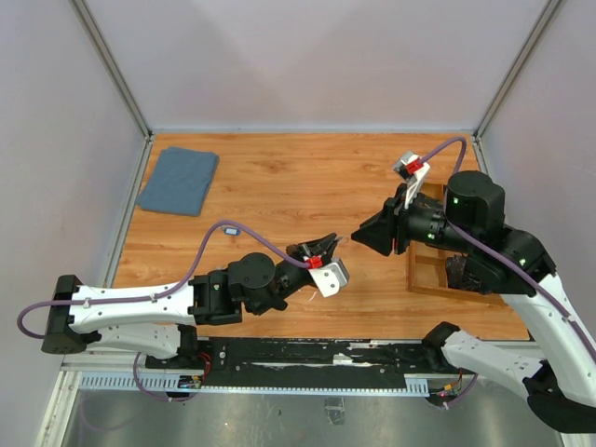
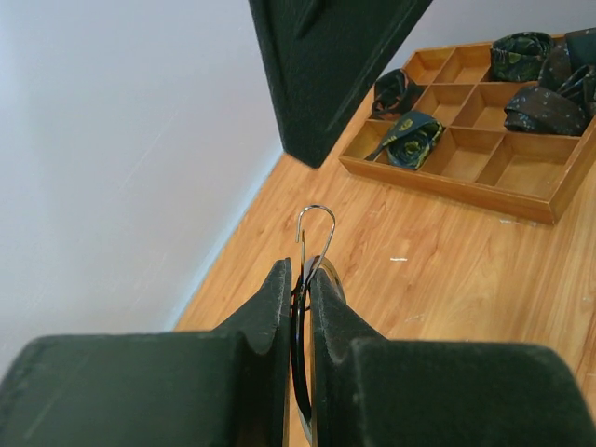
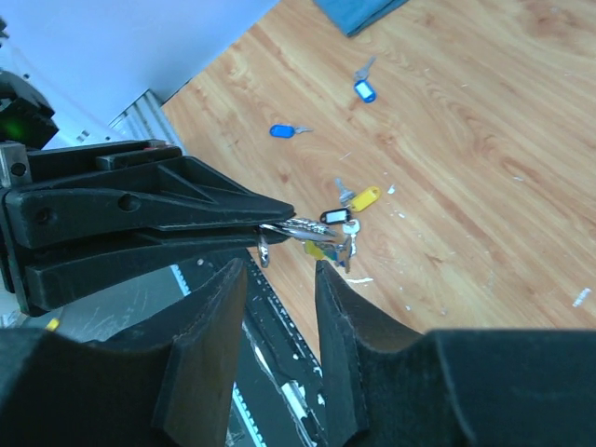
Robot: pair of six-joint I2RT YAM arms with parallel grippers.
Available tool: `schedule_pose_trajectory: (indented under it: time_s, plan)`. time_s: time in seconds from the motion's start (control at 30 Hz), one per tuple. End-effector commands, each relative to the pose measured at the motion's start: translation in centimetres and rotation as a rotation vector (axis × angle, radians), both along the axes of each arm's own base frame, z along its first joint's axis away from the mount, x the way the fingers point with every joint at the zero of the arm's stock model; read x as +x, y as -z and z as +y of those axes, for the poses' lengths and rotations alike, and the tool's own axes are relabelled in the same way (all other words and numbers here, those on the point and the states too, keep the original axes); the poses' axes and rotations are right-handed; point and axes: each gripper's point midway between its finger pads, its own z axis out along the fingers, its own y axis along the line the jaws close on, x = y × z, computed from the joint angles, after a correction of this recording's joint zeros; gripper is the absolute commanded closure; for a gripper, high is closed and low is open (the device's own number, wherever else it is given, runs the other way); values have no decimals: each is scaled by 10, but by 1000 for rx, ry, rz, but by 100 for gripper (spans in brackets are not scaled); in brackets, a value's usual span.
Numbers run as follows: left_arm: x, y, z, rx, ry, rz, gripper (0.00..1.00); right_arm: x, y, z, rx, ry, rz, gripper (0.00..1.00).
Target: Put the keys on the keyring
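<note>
My left gripper (image 2: 300,275) is shut on the keyring (image 2: 318,207), whose thin silver wire sticks out past the fingertips. In the right wrist view the same keyring (image 3: 300,225) pokes from the left gripper's black fingers (image 3: 186,214), with a bunch of keys (image 3: 337,244) on the table below its tip. My right gripper (image 3: 279,272) stands open just in front of them, nothing between its fingers. Two blue-tagged keys (image 3: 281,131) (image 3: 364,89) lie apart on the wooden table, a yellow-tagged one (image 3: 365,197) nearer the bunch. From above, the left gripper (image 1: 326,248) and right gripper (image 1: 359,235) nearly meet.
A wooden compartment tray (image 2: 521,191) holding dark rolled cloths sits at the right of the table (image 1: 279,177), under the right arm. A folded blue cloth (image 1: 177,179) lies at the back left. Grey walls enclose the table.
</note>
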Motion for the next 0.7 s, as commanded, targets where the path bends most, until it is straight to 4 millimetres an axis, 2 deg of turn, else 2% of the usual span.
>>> schedule_pose_trajectory:
  time_s: [0.0,0.33,0.6,0.67]
  plan:
    - [0,-25,0,-78,-12,-5,99,-7,-2,16,39,-116,15,63]
    - [0,-27,-2,-76,-11,-10,100,-7,16,24,18,-147,86,64]
    - [0,-29,-2,-79,-8,-12,99,-5,15,29,29,-159,93,83]
    - [0,-29,-2,-81,-10,-13,99,-5,15,31,35,-169,100,91]
